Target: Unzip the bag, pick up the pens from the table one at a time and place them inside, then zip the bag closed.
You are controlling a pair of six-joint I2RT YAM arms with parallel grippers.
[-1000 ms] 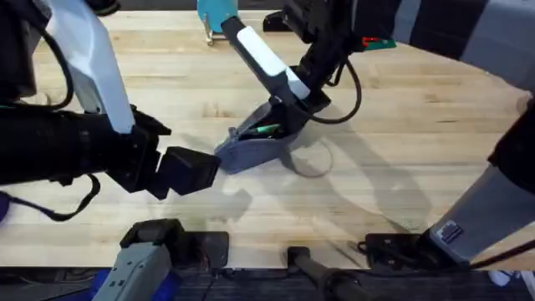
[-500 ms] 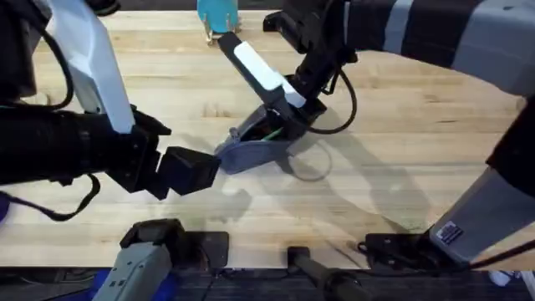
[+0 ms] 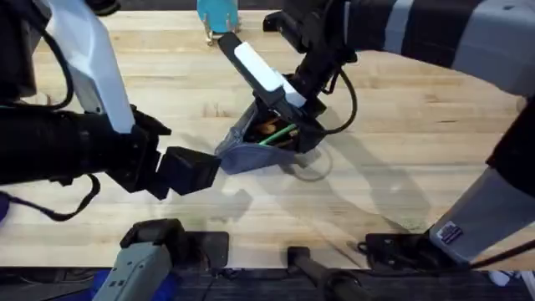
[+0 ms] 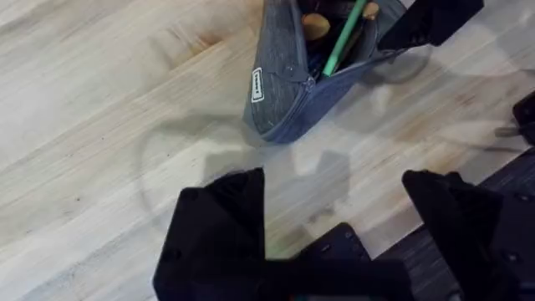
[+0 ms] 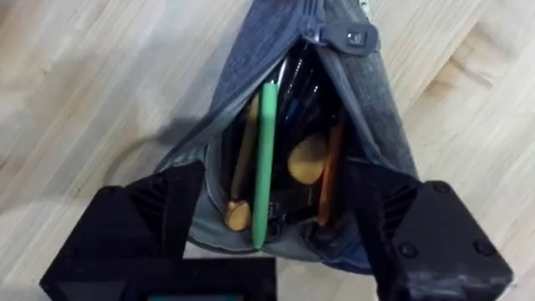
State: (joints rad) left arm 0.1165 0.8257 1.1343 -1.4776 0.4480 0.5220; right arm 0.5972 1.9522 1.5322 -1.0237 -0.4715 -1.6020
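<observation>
The blue-grey cloth bag gapes right under the open right hand, bright green pen inside; the open left hand waits beside.

Desk: light wood planks w/ visible grain, smooth, slight sheen. Bag: blue-grey woven cloth, matt, small sewn label on its side. Inside bag: green pen, smooth glossy plastic; lining dark. Fingers near bag: black, matt plastic-looking.
</observation>
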